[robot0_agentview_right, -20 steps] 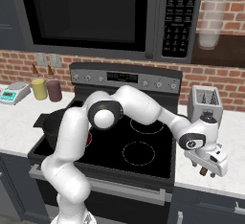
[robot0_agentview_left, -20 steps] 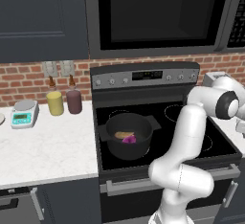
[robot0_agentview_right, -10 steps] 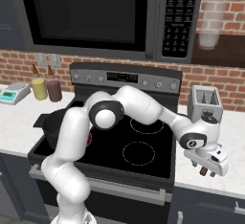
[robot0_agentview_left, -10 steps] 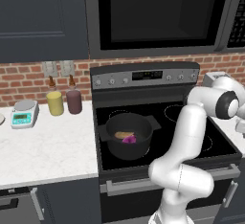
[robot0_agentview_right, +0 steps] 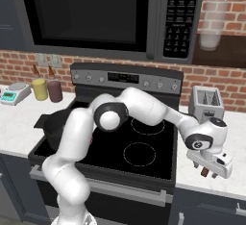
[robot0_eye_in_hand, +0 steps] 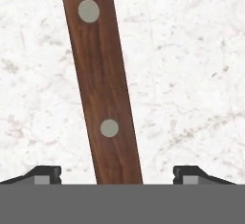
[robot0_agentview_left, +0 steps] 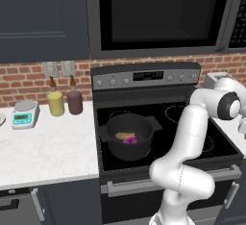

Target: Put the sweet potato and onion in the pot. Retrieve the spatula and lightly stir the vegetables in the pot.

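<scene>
- I take the black stove (robot0_agentview_right: 144,142) as my landmark; the wide, round, dark grey pot (robot0_agentview_left: 129,135) with two short side handles sits on its front left burner.
- Inside that pot I see the small oblong orange-brown sweet potato (robot0_agentview_left: 125,135) and, touching it on the side nearer the stove's front edge, the small round pink-purple onion (robot0_agentview_left: 129,141).
- My white arm reaches across the stove to the white marble counter (robot0_agentview_right: 230,128) on its right, where the two-finger gripper (robot0_agentview_right: 205,172) hangs low, pointing down near the counter's front edge.
- In the hand view the slim spatula's dark brown wooden handle (robot0_eye_in_hand: 103,84), with two light grey rivets, lies flat on the marble and runs between the two dark fingertips (robot0_eye_in_hand: 44,174).
- The fingertips stand spread wide, one on each side of the handle with bare marble between each tip and the wood, so nothing is pinched.
- The handle lies a little tilted against the line of the fingers; I cannot see the blade.
- A silver toaster (robot0_agentview_right: 205,104) stands on the counter right of the stove, behind the gripper, against the red brick wall (robot0_agentview_right: 226,77).
- Left of the stove, against the wall, I see a yellow jar (robot0_agentview_left: 55,103), a dark purple jar (robot0_agentview_left: 75,101) and a small white kitchen scale (robot0_agentview_left: 25,114).
</scene>
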